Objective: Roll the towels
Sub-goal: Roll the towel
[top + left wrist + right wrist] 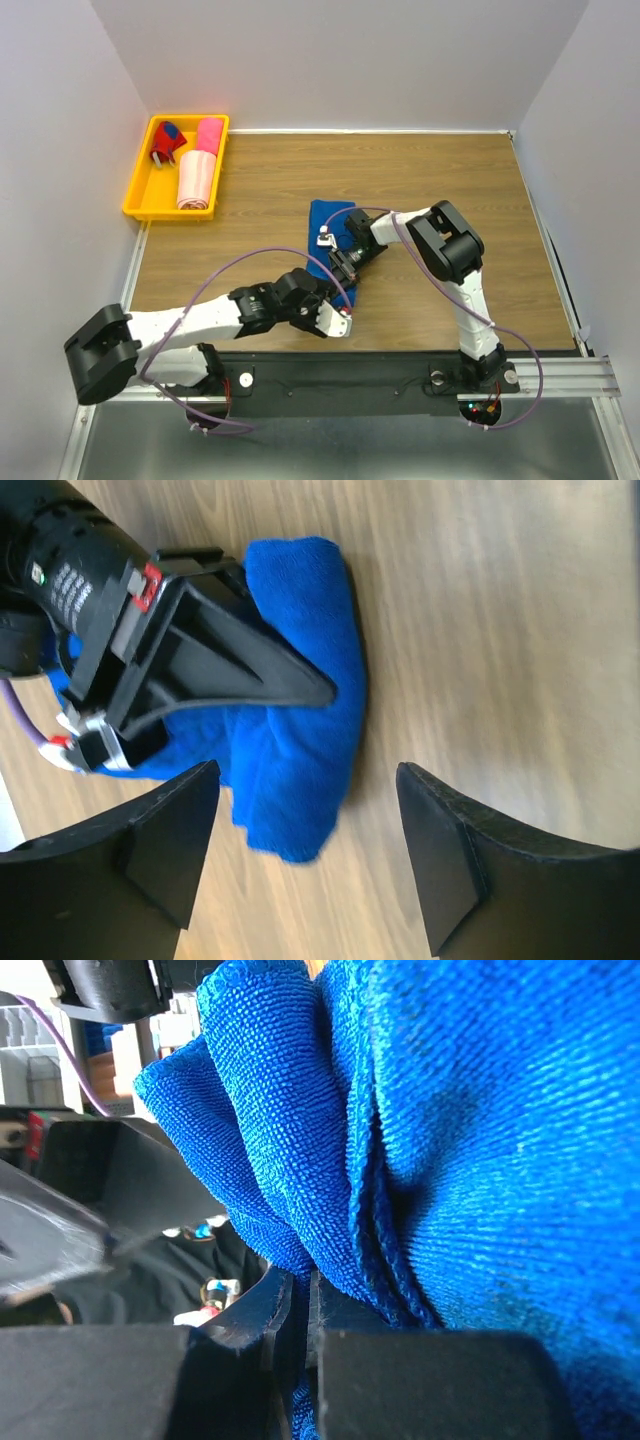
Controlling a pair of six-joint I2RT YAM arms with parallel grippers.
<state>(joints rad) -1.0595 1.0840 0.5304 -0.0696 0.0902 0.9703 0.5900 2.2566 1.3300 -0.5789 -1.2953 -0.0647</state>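
In the top view, a yellow tray (138, 196) is seen at the far-left corner of the table (450, 170). Three things are held in it: a rolled hot pink towel (208, 135), a rolled pale pink towel (197, 180) just in front of it, and a small red-and-blue item (168, 143) beside them. The royal blue towel (326, 222) is laid on the wood near the middle, outside the tray. Both the right gripper (347, 268) and the left gripper (330, 312) are found at its near end.

In the left wrist view, the left gripper (308, 780) is shown with its jaws wide apart and nothing between them. The royal blue towel (310, 610) is bunched ahead, and the right gripper (300, 685) is pressed onto it.

In the right wrist view, the right gripper (305, 1330) is seen closed, with a fold of the royal blue towel (480, 1160) pinched between its fingers.
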